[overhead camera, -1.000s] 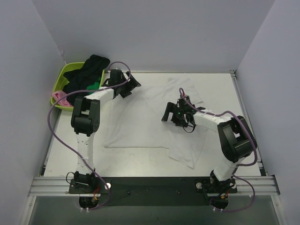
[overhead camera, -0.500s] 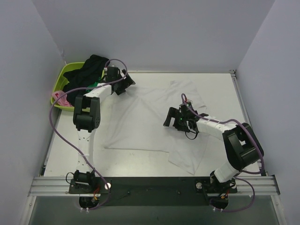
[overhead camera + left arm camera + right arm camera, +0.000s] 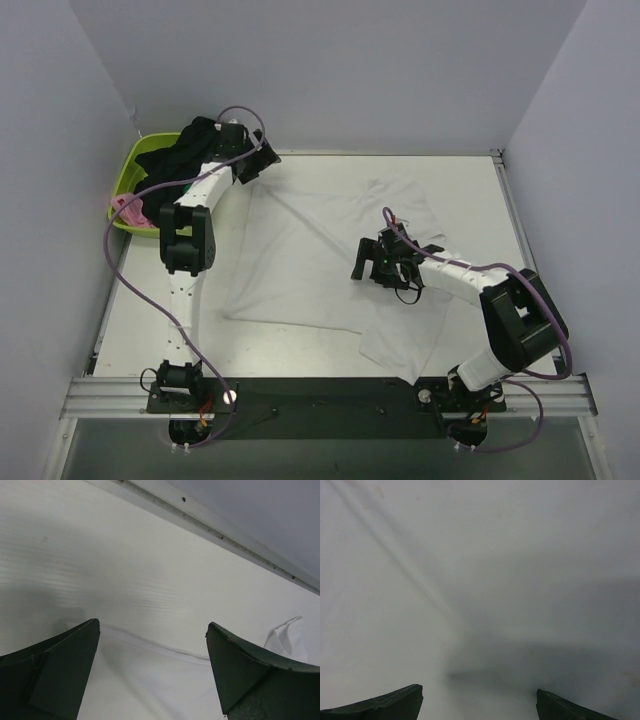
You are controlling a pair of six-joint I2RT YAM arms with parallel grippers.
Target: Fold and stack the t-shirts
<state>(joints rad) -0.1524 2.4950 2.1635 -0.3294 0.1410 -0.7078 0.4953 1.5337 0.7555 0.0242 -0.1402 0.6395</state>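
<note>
The large white t-shirt (image 3: 310,260) lies spread and creased on the table. My left gripper (image 3: 264,158) is at the back left, at the shirt's far left corner. In the left wrist view the left gripper (image 3: 152,625) has its jaws wide apart, with the shirt's edge (image 3: 150,680) lying between them. My right gripper (image 3: 362,262) is low over the shirt's right middle. In the right wrist view the right gripper (image 3: 479,690) is open with only white cloth (image 3: 470,580) under it. Black (image 3: 190,150), green (image 3: 202,183) and pink (image 3: 128,210) t-shirts lie in the basket.
The lime green basket (image 3: 128,168) stands at the back left corner, close to my left arm. A metal rail (image 3: 210,527) runs along the table's back edge by the wall. The side walls stand close on both sides.
My left gripper has moved back and left toward the basket. My right gripper has slid a little nearer over the shirt. The shirt's near right part has shifted.
</note>
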